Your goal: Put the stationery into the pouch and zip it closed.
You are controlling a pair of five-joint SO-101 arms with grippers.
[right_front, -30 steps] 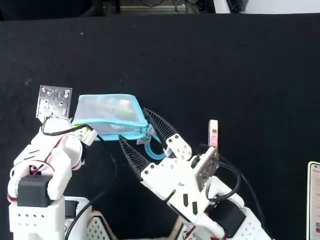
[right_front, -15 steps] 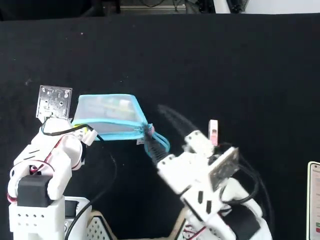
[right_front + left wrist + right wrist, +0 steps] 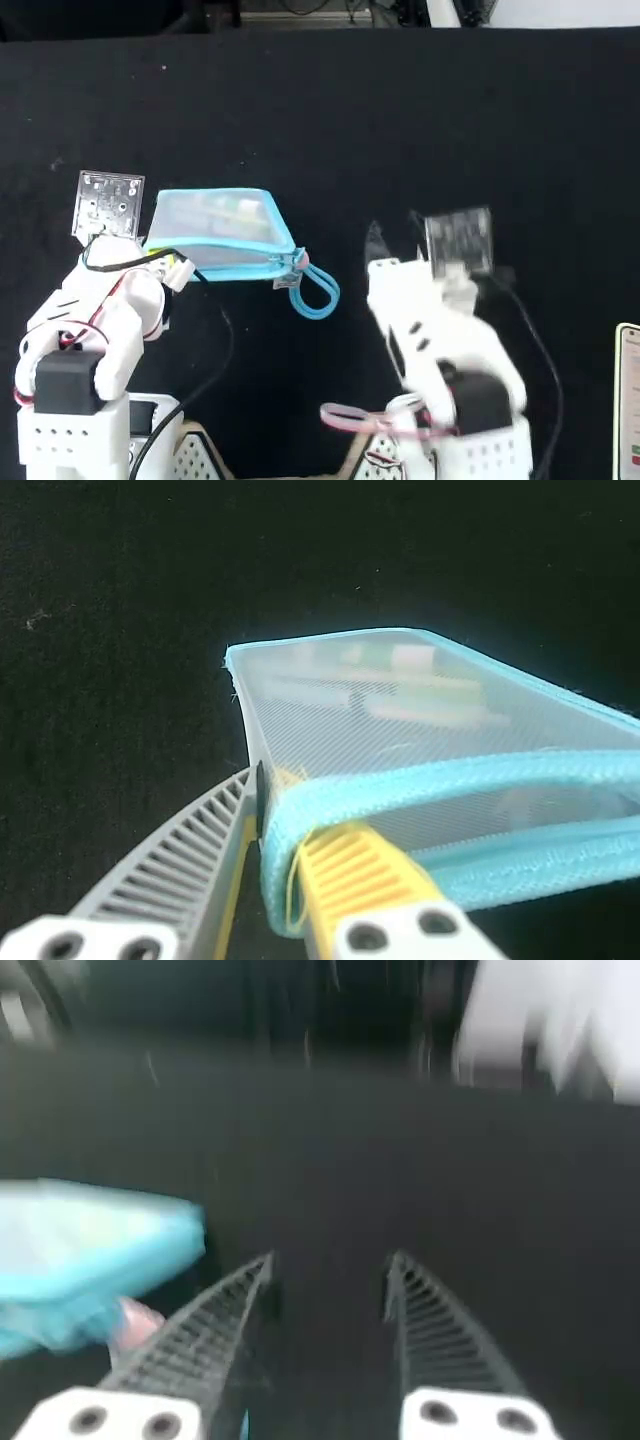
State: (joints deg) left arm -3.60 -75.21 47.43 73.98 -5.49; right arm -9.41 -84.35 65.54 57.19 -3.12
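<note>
the pouch (image 3: 215,235) is found on the left half of the bench (image 3: 450,120), nearer the near edge than the far one. the stationery (image 3: 400,695) is seen through its mesh wall, already inside. the left end effector (image 3: 275,810) is closed narrowly on the pouch's left end at the zip seam. this hold is judged to anchor the pouch against a pull along the zip. the zip pull loop (image 3: 315,292) lies free on the bench at the pouch's right corner, and the zip is judged to be drawn fully across. the right end effector (image 3: 330,1260) is held apart with nothing between its fingers, well clear of the pouch. a second ago it was spread wide around the loop; since then it has been withdrawn and swung towards the right edge. the pouch and the left arm are unchanged.
</note>
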